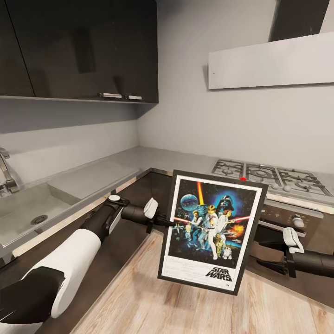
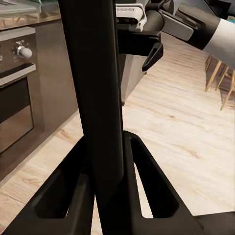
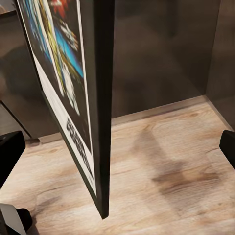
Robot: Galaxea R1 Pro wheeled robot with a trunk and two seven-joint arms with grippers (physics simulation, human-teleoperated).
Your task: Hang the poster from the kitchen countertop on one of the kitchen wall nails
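The poster [image 1: 211,229] hangs upright and slightly tilted over the wood floor, in front of the countertop [image 1: 139,160] corner. My left gripper [image 1: 169,223] is shut on its left frame edge; the left wrist view shows the black frame [image 2: 98,98] clamped between the fingers [image 2: 156,196]. My right gripper [image 1: 270,260] sits at the poster's right edge, wide open. In the right wrist view the frame edge [image 3: 104,122] stands between the spread fingertips [image 3: 11,149] without touching them. A tiny dark speck [image 1: 214,73], maybe the wall nail, shows high on the pale panel.
The sink [image 1: 28,213] is at the left and the gas hob [image 1: 269,176] with the oven front [image 1: 278,232] is behind the poster. Dark upper cabinets [image 1: 83,46] and the white hood [image 1: 273,60] hang overhead. Wood chair legs [image 2: 220,73] stand behind.
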